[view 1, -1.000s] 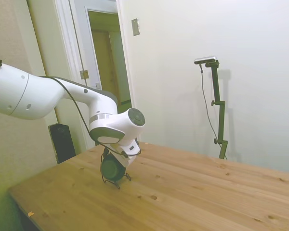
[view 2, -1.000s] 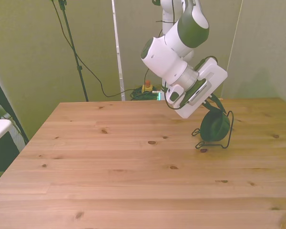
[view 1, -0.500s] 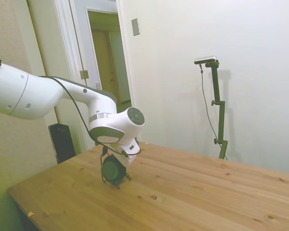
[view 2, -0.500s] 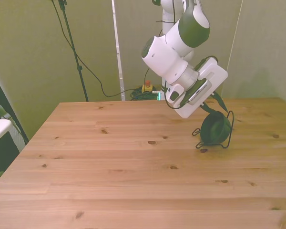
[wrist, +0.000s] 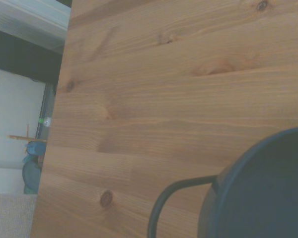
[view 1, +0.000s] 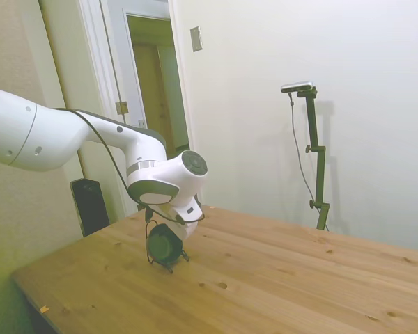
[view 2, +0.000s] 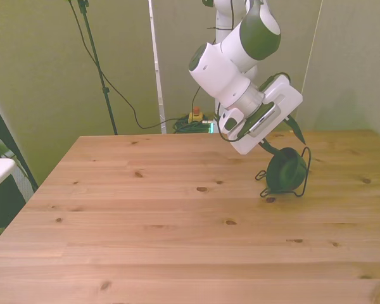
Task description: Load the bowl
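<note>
1. Standing on its edge, the bowl rests inside the thin black wire rack near the table edge on the front view's right. Its open side faces the front camera.
2. In the side view, the bowl appears as a dark disc directly under the wrist housing, with the rack feet touching the wood.
3. The wrist view shows the bowl rim close by. One rack wire loop curves beside it over the table planks.
4. The gripper sits just above and behind the bowl. Its fingers are visible below the wrist housing, spread apart at the bowl's top edge. The claw is open and no longer holds the bowl.
5. Step in hand, as a judgement: the placement appears complete or nearly so, since the bowl seems supported by the rack and not by the arm.
6. The next move probably calls for confirming that the fingers are clear of the rim, then retreating upward along the bowl's plane.
7. Caution: a sideways pull could catch a wire, tip the light rack, or roll the bowl out.
</note>
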